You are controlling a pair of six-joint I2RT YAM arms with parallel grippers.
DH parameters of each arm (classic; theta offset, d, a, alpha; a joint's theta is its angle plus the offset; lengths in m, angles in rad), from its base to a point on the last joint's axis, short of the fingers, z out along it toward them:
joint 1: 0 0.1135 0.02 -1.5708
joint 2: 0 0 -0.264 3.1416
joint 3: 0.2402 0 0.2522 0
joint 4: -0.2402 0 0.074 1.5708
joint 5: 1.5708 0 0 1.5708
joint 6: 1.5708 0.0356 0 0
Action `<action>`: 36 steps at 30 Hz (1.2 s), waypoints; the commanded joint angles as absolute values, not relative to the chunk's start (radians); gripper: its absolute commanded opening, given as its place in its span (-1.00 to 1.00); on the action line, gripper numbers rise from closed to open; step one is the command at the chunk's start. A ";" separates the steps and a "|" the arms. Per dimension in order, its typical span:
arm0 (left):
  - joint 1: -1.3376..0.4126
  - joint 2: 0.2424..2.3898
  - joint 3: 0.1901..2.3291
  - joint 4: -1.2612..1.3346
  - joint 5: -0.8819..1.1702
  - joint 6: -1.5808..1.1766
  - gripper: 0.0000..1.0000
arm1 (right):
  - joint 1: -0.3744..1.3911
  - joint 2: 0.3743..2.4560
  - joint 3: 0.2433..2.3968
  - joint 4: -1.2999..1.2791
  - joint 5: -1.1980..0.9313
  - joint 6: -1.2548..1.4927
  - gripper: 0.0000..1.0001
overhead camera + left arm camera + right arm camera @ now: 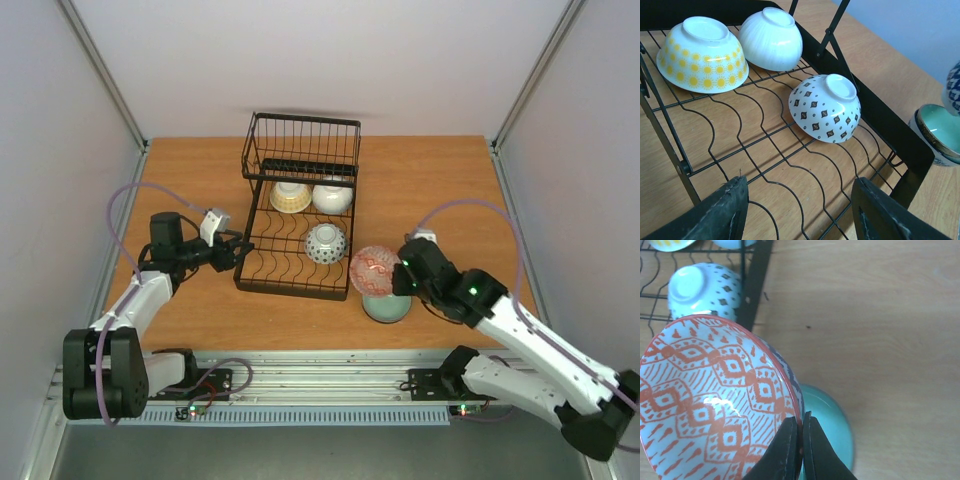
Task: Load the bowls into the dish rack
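The black wire dish rack holds three upturned bowls: a yellow-patterned one, a plain white one and a dark-dotted white one. They also show in the left wrist view: yellow, white, dotted. My right gripper is shut on the rim of a pink-red patterned bowl, held tilted above a pale green bowl on the table; both show in the right wrist view, patterned and green. My left gripper is open and empty at the rack's left edge.
The rack's taller basket section stands at the far end. The rack's near right corner bar lies just left of the held bowl. White walls with metal posts enclose the wooden table.
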State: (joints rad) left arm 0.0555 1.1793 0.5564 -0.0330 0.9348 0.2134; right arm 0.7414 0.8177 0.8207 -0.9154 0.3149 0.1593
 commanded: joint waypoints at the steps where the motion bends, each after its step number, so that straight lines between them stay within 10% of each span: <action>1: 0.058 1.192 0.575 0.005 0.937 0.220 0.15 | 0.773 1.011 0.914 -0.698 0.266 0.063 -0.97; 19: 0.055 1.195 0.591 -0.059 0.968 0.249 0.15 | 0.914 1.651 1.402 -0.502 0.216 -0.092 -0.97; 36: 0.052 1.189 0.587 -0.061 0.974 0.255 0.15 | 0.961 1.758 1.517 -0.504 0.226 -0.129 -0.97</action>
